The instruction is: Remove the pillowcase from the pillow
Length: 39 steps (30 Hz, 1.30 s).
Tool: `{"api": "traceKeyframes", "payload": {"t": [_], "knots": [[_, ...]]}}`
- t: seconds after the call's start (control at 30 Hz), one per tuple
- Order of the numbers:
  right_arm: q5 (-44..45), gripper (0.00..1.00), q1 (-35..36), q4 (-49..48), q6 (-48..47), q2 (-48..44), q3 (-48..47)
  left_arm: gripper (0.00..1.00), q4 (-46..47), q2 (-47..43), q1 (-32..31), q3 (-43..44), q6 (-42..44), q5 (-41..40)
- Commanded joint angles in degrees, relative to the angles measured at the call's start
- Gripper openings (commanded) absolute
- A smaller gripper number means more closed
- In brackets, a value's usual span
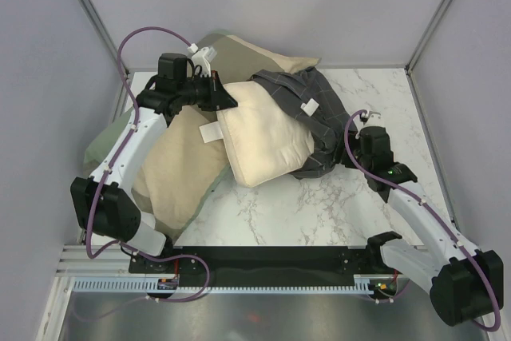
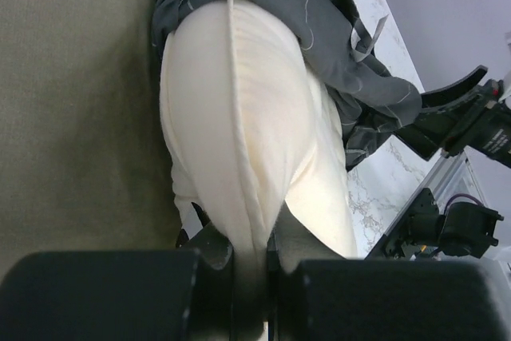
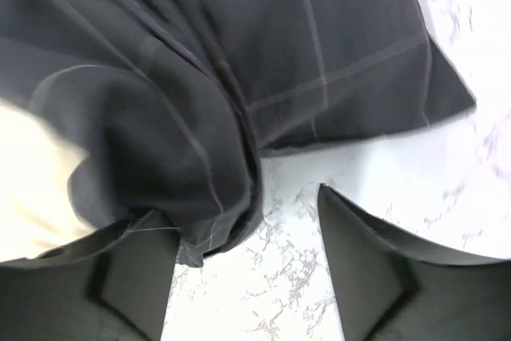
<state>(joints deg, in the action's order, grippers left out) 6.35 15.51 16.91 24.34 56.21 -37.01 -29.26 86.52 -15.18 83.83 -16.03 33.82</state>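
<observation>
The cream pillow (image 1: 263, 137) lies in the middle of the table, most of it out of the charcoal grid-check pillowcase (image 1: 315, 113), which is bunched over its right end with a small white tag (image 1: 310, 105). My left gripper (image 1: 230, 101) is shut on the pillow's left edge; in the left wrist view (image 2: 249, 253) the cream fabric (image 2: 239, 117) is pinched between the jaws. My right gripper (image 1: 351, 145) is open at the pillowcase's right edge. In the right wrist view (image 3: 247, 261) dark fabric (image 3: 192, 117) drapes over the left finger (image 3: 120, 277), with bare table between the jaws.
A larger olive-and-tan pillow (image 1: 172, 169) lies under and left of the cream one, reaching the back wall. The marble table (image 1: 303, 205) is bare in front. Grey walls enclose left, right and back. The right arm (image 2: 471, 117) shows in the left wrist view.
</observation>
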Motion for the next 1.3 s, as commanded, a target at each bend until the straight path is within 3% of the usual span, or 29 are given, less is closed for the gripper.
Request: {"api": "traceKeyframes", "payload": {"t": [0.0,0.1,0.3,0.57,0.73,0.9,1.07,1.17,1.2,1.27], "knots": [[-6.87,0.77,-0.3,-1.88,-5.61,-2.32,-6.39,0.02,5.71,0.49,0.94,0.89,2.58,4.41],[-10.21,0.85,-0.3,-1.7,-7.81,-3.03,-11.05,0.02,4.12,0.58,0.94,1.42,4.33,4.5],[-15.22,0.87,-0.3,-3.63,-9.49,4.85,-22.73,0.02,3.06,-1.61,0.94,0.63,7.41,5.99],[-27.87,0.88,-0.22,-23.28,-1.85,22.09,-37.5,0.02,2.1,-2.06,0.94,0.1,9.35,10.64],[-29.56,0.88,3.12,-34.56,1.95,34.92,-42.08,0.02,2.1,-2.23,0.94,0.1,10.4,14.77],[-27.45,0.89,8.21,-32.47,-1.22,46.77,-49.9,0.02,2.1,-2.15,0.59,-0.07,11.98,17.59],[-22.01,0.89,13.75,-23.33,-9.47,52.51,-52.38,0.02,1.05,-2.41,-0.29,-0.07,14.09,20.14],[-20.94,0.82,14.72,-23.06,-9.66,52.17,-48.35,0.02,0.34,-2.59,-0.46,0.1,15.06,19.09],[-19.9,0.72,14.81,-22.97,-9.66,51.73,-47.11,0.02,0.08,-2.76,-0.46,0.1,15.33,18.56],[-18.75,0.61,14.9,-22.09,-10.1,49.89,-43.17,0.02,-0.45,-2.76,-0.47,0.1,15.68,16.54]]}}
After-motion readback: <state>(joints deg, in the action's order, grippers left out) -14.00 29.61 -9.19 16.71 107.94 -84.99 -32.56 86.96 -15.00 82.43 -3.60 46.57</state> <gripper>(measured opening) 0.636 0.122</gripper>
